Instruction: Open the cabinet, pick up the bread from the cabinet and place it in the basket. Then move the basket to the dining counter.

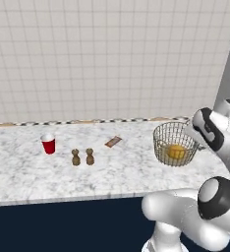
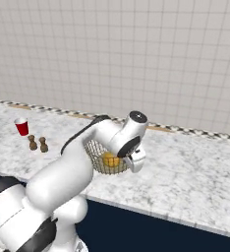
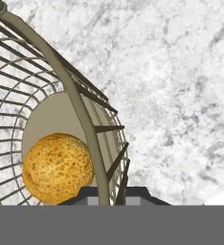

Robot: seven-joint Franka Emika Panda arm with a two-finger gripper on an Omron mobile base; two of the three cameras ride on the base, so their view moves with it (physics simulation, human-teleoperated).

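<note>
Wire rim of the basket (image 3: 80, 110) runs right up the hand view, passing between the two dark tips of the hand (image 3: 106, 194); jaws narrow, pinched on that rim wall.

Desk (image 1: 28, 172): white-grey marbled slab on a navy base, tiled wall behind, carries everything else.

Arm: white, bent over the desk edge, wrist down at the basket's right side in the right base view, at its right side in the left base view.

Basket: round, thin tan mesh, see-through, base close to the desk; whether it touches cannot be told. Holds one item.

Bread (image 3: 57, 167): rounded golden-orange lump lying on the basket floor, just inside the rim from the hand, close beside the gripped wire, not touched by the tips.

Red cup (image 1: 48, 144): upright, well apart from the basket, far left.

Two small brown shakers (image 1: 82, 157): side by side, between cup and basket.

Brown flat bar (image 1: 113, 141): lying near the shakers, toward the wall.
</note>
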